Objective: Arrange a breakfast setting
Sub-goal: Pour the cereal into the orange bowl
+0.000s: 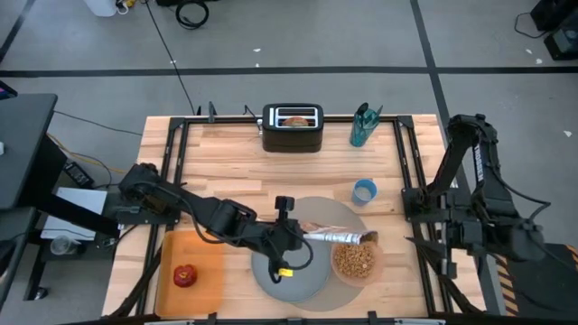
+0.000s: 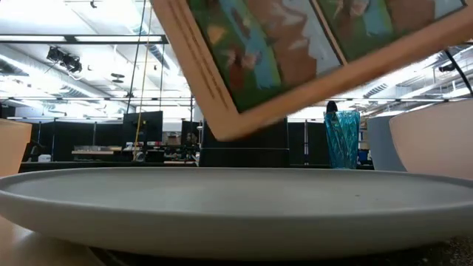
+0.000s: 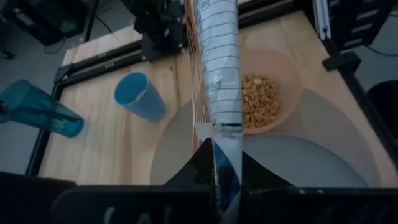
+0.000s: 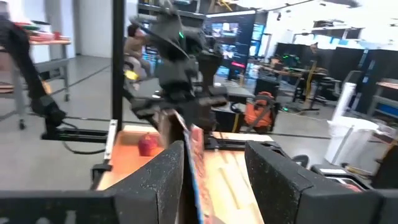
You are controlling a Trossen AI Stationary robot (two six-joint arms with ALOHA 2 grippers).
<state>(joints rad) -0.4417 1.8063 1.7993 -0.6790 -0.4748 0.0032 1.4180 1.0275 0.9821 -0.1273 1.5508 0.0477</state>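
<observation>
My left gripper (image 1: 293,238) is shut on a cereal box (image 1: 339,236) that lies on its side above the large round grey mat (image 1: 330,212). The box's far end reaches over the translucent pink bowl (image 1: 355,262), which holds brown cereal (image 3: 258,99). The grey-blue plate (image 1: 298,282) lies on the mat's near left part. A bagel (image 1: 293,118) stands in the black toaster (image 1: 293,128). The small red apple (image 1: 185,275) lies on the orange tray (image 1: 208,271). My right gripper (image 4: 214,177) is open and empty at the table's right side, facing the box. The spoon is not in view. My left gripper pinches the cereal box near its closer end (image 3: 219,134) between its two fingers, one on each broad face. The fingers slant down from the table's left and lie along the box. The box is lifted clear of the mat and stretches away toward the bowl.
A small blue cup (image 1: 364,190) stands just beyond the mat on the right. A teal glass (image 1: 363,125) stands at the far edge beside the toaster. A black metal frame (image 1: 172,162) borders the table. The right arm (image 1: 470,212) stands at the right edge.
</observation>
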